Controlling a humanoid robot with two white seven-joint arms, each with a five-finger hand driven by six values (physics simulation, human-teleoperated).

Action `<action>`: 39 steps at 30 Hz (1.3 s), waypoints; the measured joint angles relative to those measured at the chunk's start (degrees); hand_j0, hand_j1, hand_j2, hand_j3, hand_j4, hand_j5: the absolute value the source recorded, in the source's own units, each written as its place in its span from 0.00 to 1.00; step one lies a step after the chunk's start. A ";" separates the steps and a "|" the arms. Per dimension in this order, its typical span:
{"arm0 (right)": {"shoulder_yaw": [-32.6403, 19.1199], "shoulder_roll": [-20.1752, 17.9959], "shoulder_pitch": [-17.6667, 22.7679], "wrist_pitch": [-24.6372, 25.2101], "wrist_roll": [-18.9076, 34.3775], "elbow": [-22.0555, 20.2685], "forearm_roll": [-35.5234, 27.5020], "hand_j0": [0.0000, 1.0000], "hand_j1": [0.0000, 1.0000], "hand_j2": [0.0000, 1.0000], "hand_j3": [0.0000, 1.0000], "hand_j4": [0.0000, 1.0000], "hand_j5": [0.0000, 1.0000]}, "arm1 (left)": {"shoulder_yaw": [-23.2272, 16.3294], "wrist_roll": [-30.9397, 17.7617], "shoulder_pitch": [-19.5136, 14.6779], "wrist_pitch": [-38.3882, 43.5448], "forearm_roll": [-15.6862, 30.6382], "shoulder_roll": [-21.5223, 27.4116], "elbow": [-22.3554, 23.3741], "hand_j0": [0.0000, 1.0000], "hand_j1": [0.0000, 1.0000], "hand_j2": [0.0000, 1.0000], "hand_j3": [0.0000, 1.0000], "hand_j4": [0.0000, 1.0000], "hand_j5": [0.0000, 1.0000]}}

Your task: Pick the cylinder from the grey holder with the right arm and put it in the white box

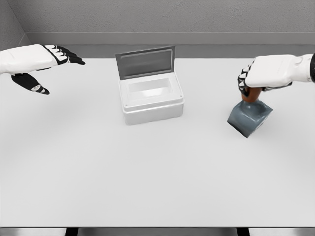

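A brown cylinder (252, 96) stands in a grey block holder (249, 119) at the right of the table, and the holder looks tipped onto one edge. My right hand (252, 81) comes in from the right edge and its fingers are curled over the cylinder's top, hiding most of it. The white box (151, 101) sits at centre, its grey lid (145, 62) standing open behind it and its inside bare. My left hand (51, 61) hovers at the far left with fingers spread and nothing in it.
The white table (147, 172) fills the view, with its front edge along the bottom. A grey wall runs behind the box. Box and holder stand about a hand's width apart.
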 measured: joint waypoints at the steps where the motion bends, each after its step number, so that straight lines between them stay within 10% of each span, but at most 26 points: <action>1: 0.00 0.39 -0.09 0.01 -0.01 0.03 0.03 0.46 0.46 0.46 0.46 0.46 0.46 | 0.00 0.00 -0.09 0.00 0.00 0.00 0.01 1.00 1.00 1.00 1.00 1.00 1.00; 17: 0.41 8.18 -2.37 0.00 -0.03 1.64 1.07 0.46 0.46 0.46 0.46 0.46 0.46 | 0.00 0.00 -0.53 0.00 -0.14 -0.06 0.22 1.00 1.00 1.00 1.00 1.00 1.00; 39: 0.78 22.05 -5.71 0.01 0.00 14.76 4.11 0.46 0.46 0.46 0.46 0.46 0.46 | -0.22 0.00 -0.62 0.00 -0.40 -0.09 0.29 1.00 1.00 1.00 1.00 1.00 1.00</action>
